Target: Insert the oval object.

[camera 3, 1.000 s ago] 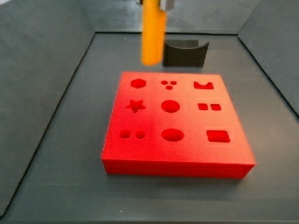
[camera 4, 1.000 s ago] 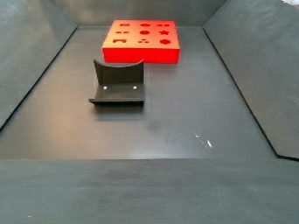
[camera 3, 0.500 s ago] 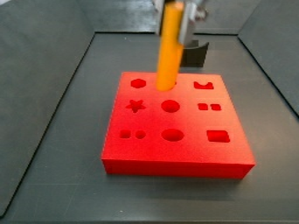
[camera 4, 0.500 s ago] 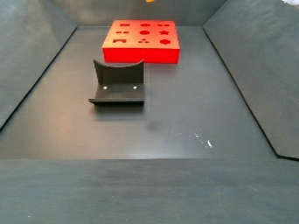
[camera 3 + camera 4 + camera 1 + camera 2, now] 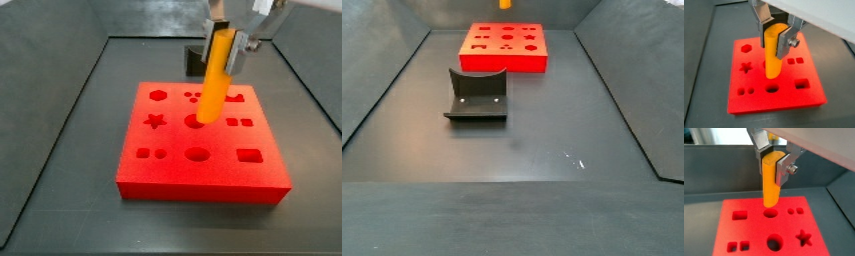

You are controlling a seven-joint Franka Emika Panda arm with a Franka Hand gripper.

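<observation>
My gripper (image 5: 774,40) is shut on the oval object (image 5: 771,60), a long orange-yellow peg that hangs from the jaws. It is also gripped in the wrist view (image 5: 771,183). The gripper (image 5: 233,36) holds the peg (image 5: 214,80) slightly tilted above the red block (image 5: 201,160). The peg's lower end hovers roughly over the oval hole in the block. The oval hole (image 5: 198,155) lies in the front row, and shows in a wrist view (image 5: 773,243). In a side view only the peg's tip (image 5: 505,4) shows at the frame's edge, above the red block (image 5: 505,47).
The dark fixture (image 5: 477,95) stands on the floor apart from the block; in a side view it (image 5: 201,56) is mostly hidden behind the peg. Grey walls (image 5: 67,100) enclose the floor on both sides.
The gripper has carried the peg rightward and down, to roughly above the block's oval hole. The block and fixture have not moved.
</observation>
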